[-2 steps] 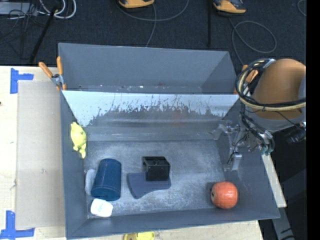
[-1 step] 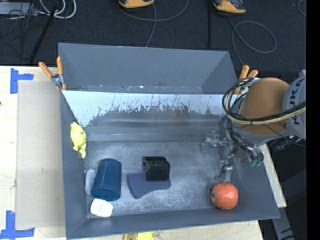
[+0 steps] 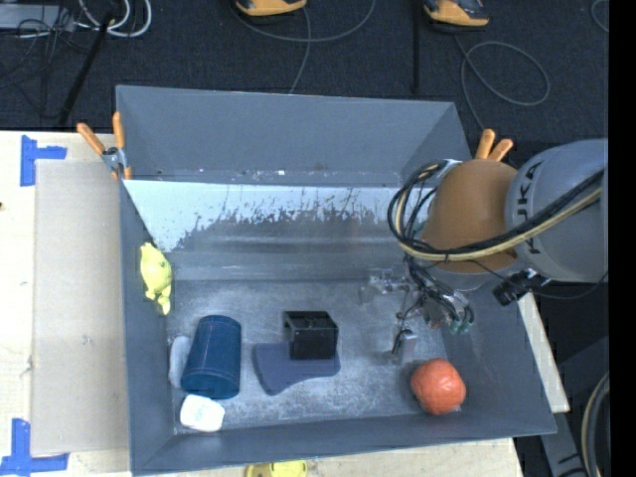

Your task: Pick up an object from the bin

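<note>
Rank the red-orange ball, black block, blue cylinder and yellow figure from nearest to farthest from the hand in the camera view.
1. Round red-orange ball, front right, beside the hand.
2. Black box-shaped block, bin's middle.
3. Blue cylindrical cup, front left.
4. Yellow lumpy figure, left wall.

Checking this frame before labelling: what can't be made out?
Camera view:
Pale thing left of the blue cylindrical cup: mostly hidden by it, kind unclear.
Grey flat pad: far part covered by the black boxy block.
Grey metal bin, right wall: hidden behind the arm's orange cover.
</note>
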